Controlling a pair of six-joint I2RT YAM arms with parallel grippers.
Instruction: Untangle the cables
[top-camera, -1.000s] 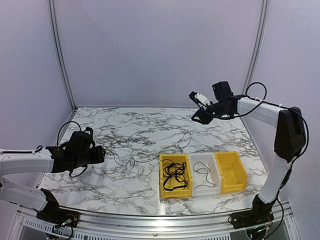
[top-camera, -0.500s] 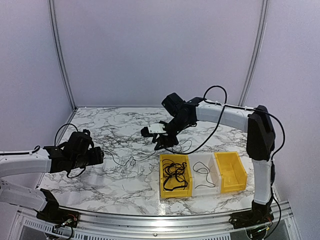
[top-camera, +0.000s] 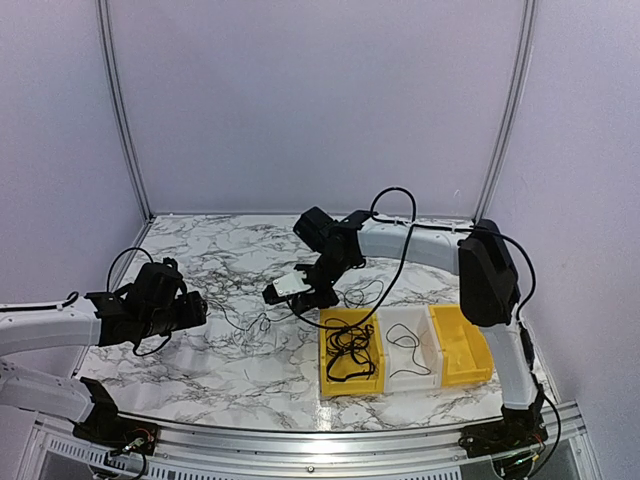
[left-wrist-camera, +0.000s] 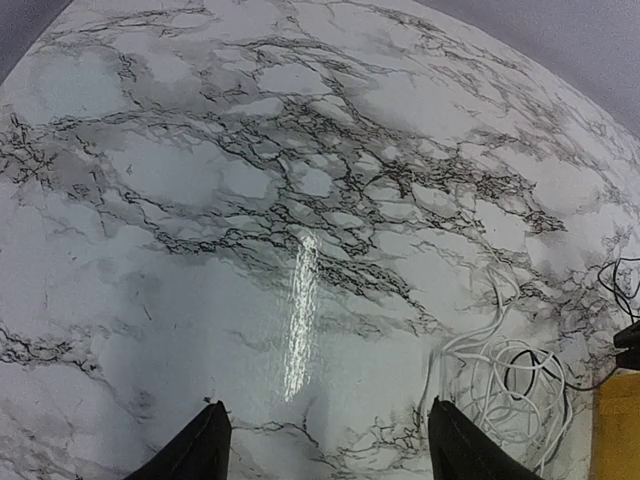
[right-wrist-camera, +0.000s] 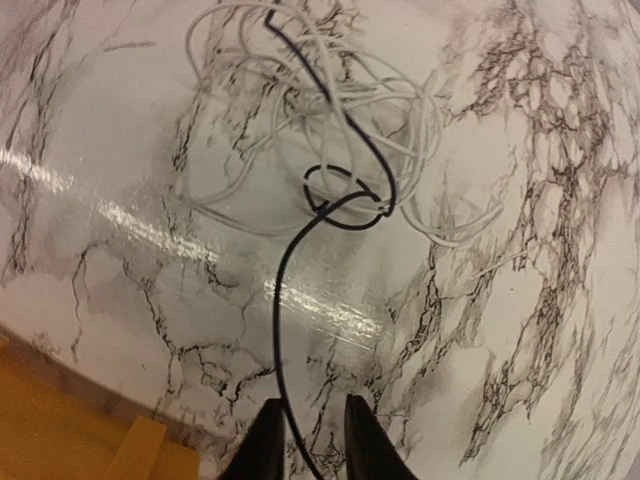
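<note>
Right claw (right-wrist-camera: 305, 440) astride cable (right-wrist-camera: 277, 330) (wrist view)

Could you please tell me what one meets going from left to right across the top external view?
The left gripper → white cable tangle → yellow bin holding black cables → white bin holding one black cable → empty yellow bin.

White cables (right-wrist-camera: 330, 100) sit in a loose, looping knot, flat on the marble tabletop (right-wrist-camera: 520, 250), near the left side of the yellow bin (top-camera: 327, 322). A black cable (right-wrist-camera: 278, 310) crosses right over that knot, curls into one small ring at its near edge, then runs down between the fingertips of the right claw (right-wrist-camera: 305, 440). More black cables (top-camera: 348, 350) lie heaped in coils inside the yellow bin. One thin black cord (top-camera: 405, 350) lies in the white bin (top-camera: 400, 314) just beside it.
</note>
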